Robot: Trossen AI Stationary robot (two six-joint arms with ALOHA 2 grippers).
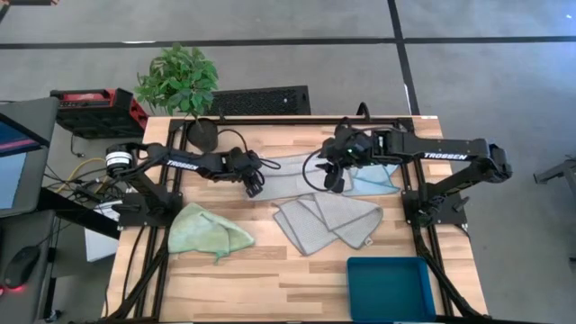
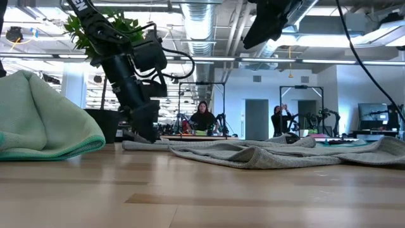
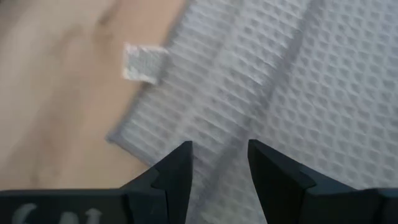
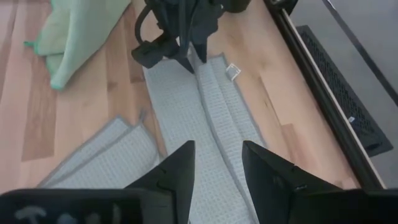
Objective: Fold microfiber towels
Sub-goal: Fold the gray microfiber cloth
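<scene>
A grey towel (image 1: 288, 175) lies spread on the table's middle, with a raised ridge (image 4: 208, 112) running along it and a white tag (image 3: 143, 62) at its far left corner. My left gripper (image 1: 256, 187) is open, low at the towel's left end, its fingers on either side of the ridge (image 3: 219, 168). My right gripper (image 1: 334, 183) is open and raised above the towel's right part (image 4: 214, 168). A second grey towel (image 1: 328, 223) lies loosely folded nearer the front. A light blue towel (image 1: 378, 180) lies under the right arm. A light green towel (image 1: 207, 232) lies bunched at the front left. My left gripper points down at the spread grey towel's left end (image 4: 194, 67), and the ridge (image 3: 249, 118) runs between its fingers. Its fingertips stand at the cloth's surface in the low view (image 2: 149, 134). I cannot tell whether they touch the cloth.
A teal bin (image 1: 391, 288) stands at the front right corner. A potted plant (image 1: 180, 81) stands at the far left edge. Bare wood shows along the front between the green towel and the bin. People stand in the room beyond the table.
</scene>
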